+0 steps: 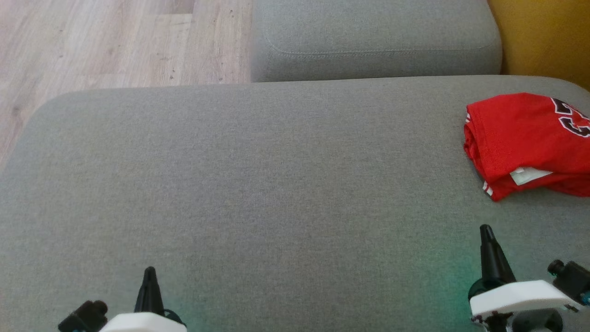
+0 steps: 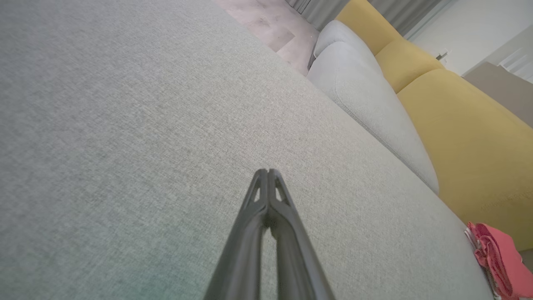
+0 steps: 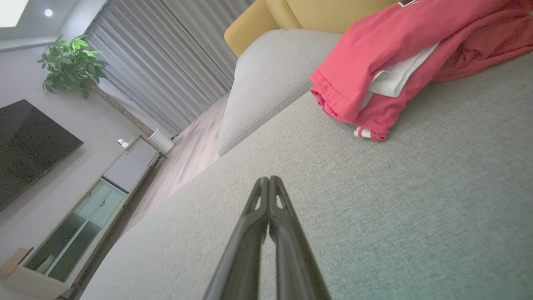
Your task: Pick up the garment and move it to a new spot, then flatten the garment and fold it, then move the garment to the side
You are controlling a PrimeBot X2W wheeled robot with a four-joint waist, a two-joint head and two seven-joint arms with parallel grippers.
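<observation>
Grey sofa cushion (image 1: 258, 175) holds folded garment (image 1: 521, 138) beyond right end effector (image 1: 485, 229).

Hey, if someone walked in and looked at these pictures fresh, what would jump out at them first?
The folded red garment at the right edge of the broad grey cushion stands out most. Both pincers, left pincer and right pincer, sit shut at the near edge, apart from it.
</observation>
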